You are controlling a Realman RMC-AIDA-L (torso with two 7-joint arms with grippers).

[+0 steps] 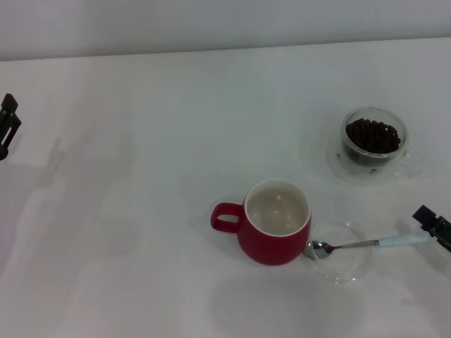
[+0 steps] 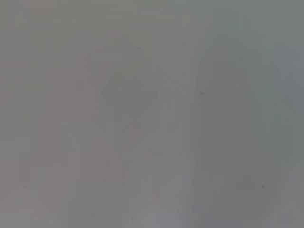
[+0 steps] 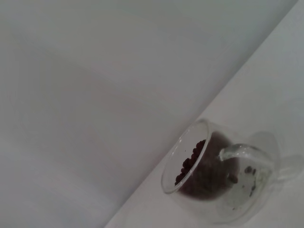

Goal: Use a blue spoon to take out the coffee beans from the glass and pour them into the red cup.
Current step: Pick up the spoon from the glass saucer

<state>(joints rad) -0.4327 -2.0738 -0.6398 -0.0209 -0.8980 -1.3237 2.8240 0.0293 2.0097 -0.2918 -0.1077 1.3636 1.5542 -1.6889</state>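
Observation:
The red cup (image 1: pixel 275 224) stands near the middle of the table, its handle toward my left and its cream inside bare. The blue spoon (image 1: pixel 366 243) lies just right of it, its metal bowl resting on a flat clear saucer (image 1: pixel 345 264) and its pale handle pointing right. My right gripper (image 1: pixel 435 227) sits at the handle's far end, by the table's right edge. The glass (image 1: pixel 373 137) holding the coffee beans (image 1: pixel 372 134) stands farther back on the right. In the right wrist view the glass (image 3: pixel 216 183) and the coffee beans (image 3: pixel 190 164) also show. My left gripper (image 1: pixel 7 125) hangs at the far left edge.
The white table (image 1: pixel 141 211) stretches wide to the left of the cup. A pale wall runs along the table's far edge. The left wrist view gives only a plain grey surface.

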